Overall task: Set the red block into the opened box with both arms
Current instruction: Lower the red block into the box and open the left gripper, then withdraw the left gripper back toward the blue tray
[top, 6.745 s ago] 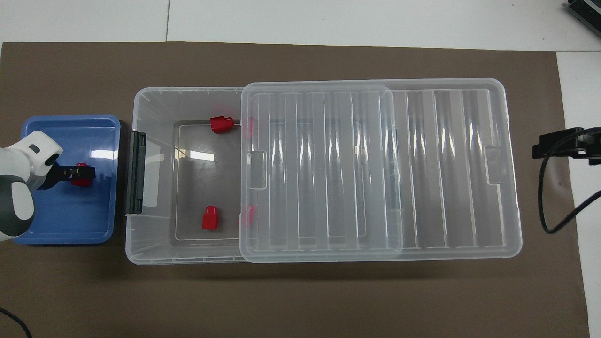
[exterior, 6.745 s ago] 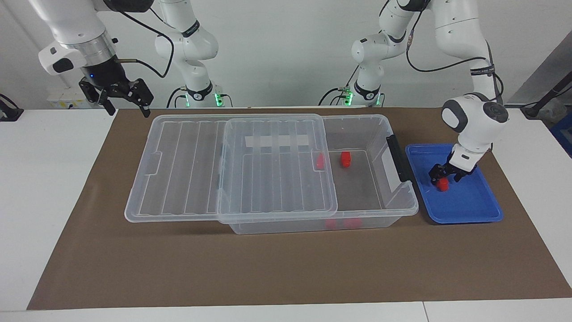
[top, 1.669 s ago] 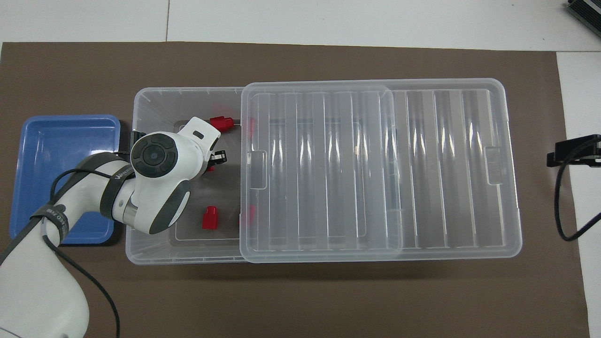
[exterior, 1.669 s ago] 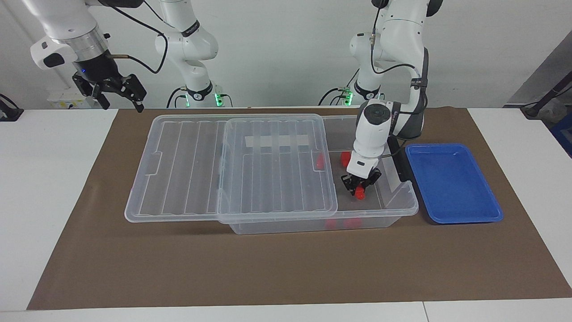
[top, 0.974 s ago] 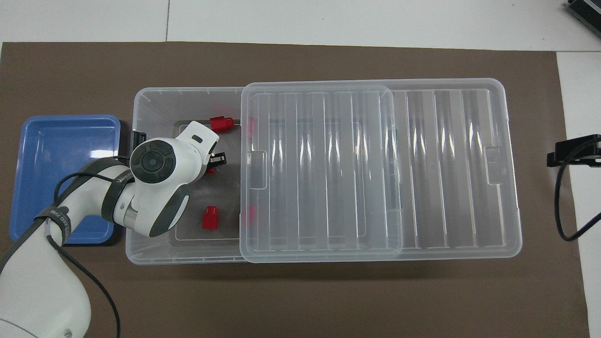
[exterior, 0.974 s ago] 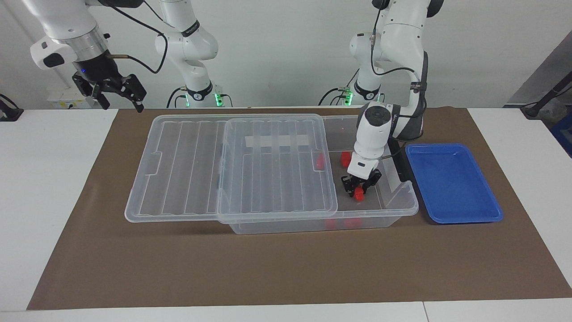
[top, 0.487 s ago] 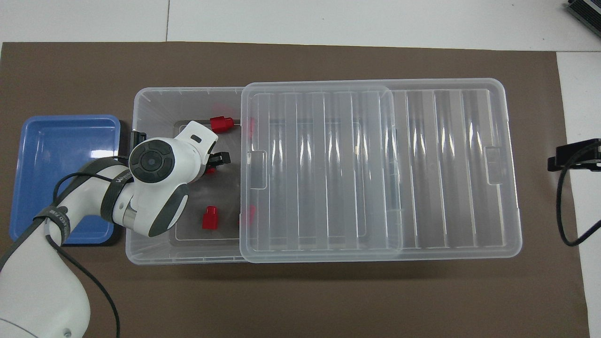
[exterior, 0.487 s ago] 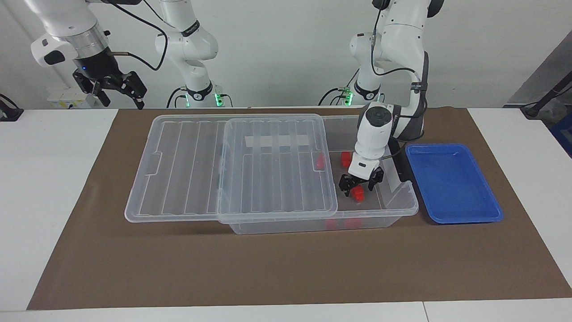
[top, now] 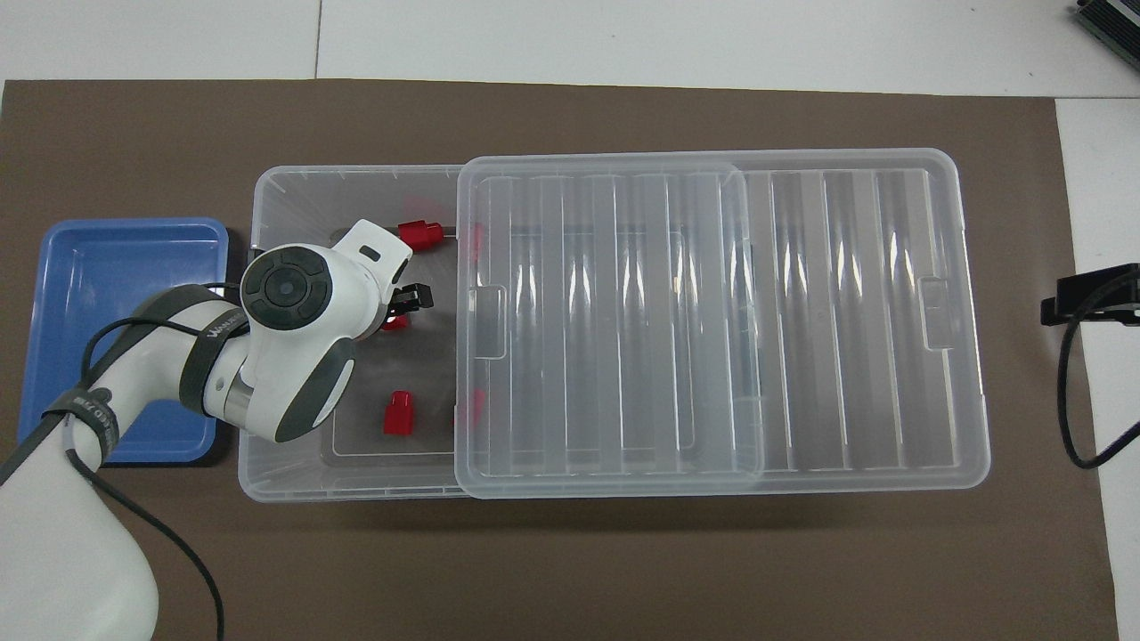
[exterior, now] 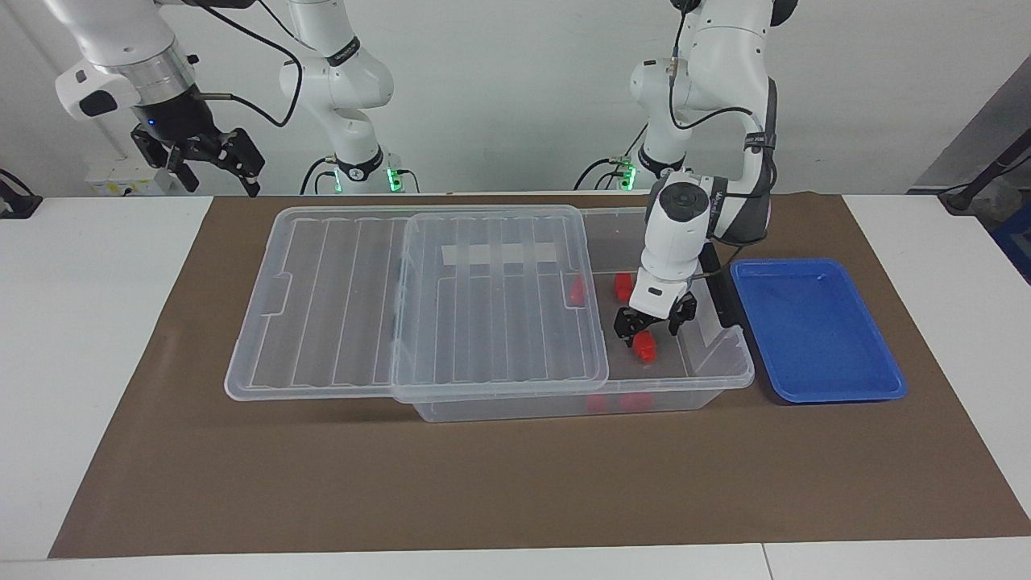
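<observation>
Brown mat, lid slid aside: left gripper point(exterior: 653, 325) spread just above the red block point(exterior: 643, 345) inside the box point(exterior: 729, 374), drop done, right gripper point(exterior: 211, 159) open, waiting.

You have, on the brown mat point(exterior: 483, 483): one clear box point(exterior: 709, 379), its ribbed lid point(exterior: 419, 306) slid toward the right arm's end, the end by the black latch point(exterior: 719, 283) uncovered. Inside that end: the left gripper point(exterior: 654, 322), jaws spread, just above a red block point(exterior: 643, 345) on the floor; a second block point(exterior: 623, 285) nearer the robots. Beside the latch: one blue tray point(exterior: 813, 330). Your right gripper point(exterior: 211, 153) waits raised, open, over the table's edge at its own end.
</observation>
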Tool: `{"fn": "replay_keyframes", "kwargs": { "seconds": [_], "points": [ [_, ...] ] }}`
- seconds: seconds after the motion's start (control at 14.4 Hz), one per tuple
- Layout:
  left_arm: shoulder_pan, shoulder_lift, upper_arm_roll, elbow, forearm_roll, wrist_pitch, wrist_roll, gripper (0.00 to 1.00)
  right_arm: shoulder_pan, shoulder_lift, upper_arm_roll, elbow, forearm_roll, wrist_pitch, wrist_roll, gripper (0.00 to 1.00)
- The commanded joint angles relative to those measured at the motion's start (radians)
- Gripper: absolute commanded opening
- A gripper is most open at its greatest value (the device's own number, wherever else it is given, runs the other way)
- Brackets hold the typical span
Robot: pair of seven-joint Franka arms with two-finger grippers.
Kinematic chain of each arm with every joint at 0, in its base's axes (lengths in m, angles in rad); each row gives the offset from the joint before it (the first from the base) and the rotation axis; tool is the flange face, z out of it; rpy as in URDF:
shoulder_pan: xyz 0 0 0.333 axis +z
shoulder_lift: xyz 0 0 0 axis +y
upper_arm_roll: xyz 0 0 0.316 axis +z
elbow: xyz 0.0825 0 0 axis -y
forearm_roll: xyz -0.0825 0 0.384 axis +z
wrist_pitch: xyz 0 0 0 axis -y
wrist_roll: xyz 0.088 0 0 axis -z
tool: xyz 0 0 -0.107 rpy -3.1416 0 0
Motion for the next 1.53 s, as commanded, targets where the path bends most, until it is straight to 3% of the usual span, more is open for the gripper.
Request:
{"fn": "replay_keyframes", "kwargs": {
  "seconds": [0.0, 0.49, 0.76, 0.97, 1.25, 1.32, 1.39, 1.46],
  "points": [
    [-0.01, -0.046, 0.002, 0.005, 0.023, -0.077, -0.004, 1.0, -0.01, -0.019, 0.004, -0.024, 0.007, 0.012, 0.009, 1.0],
    [-0.018, -0.16, -0.008, 0.066, -0.003, -0.308, 0.004, 1.0, -0.03, -0.018, 0.004, -0.073, 0.005, 0.09, 0.004, 1.0],
    [0.002, -0.172, 0.01, 0.247, -0.089, -0.564, 0.153, 1.0, -0.048, -0.016, 0.002, -0.119, 0.007, 0.164, -0.017, 0.99],
    [0.137, -0.262, 0.013, 0.275, -0.161, -0.669, 0.356, 1.0, -0.062, -0.015, 0.002, -0.175, 0.007, 0.24, -0.034, 0.99],
    [0.344, -0.284, 0.018, 0.292, -0.174, -0.72, 0.675, 1.0, -0.099, -0.013, 0.002, -0.273, 0.007, 0.363, -0.105, 0.91],
    [0.367, -0.284, 0.018, 0.295, -0.174, -0.72, 0.7, 1.0, -0.107, -0.008, 0.001, -0.295, 0.007, 0.403, -0.12, 0.82],
    [0.372, -0.289, 0.018, 0.298, -0.174, -0.721, 0.701, 1.0, -0.114, -0.004, 0.001, -0.313, 0.007, 0.438, -0.134, 0.55],
    [0.37, -0.304, 0.018, 0.295, -0.174, -0.718, 0.702, 1.0, -0.117, 0.001, 0.001, -0.332, 0.008, 0.467, -0.139, 0.06]
  ]
}}
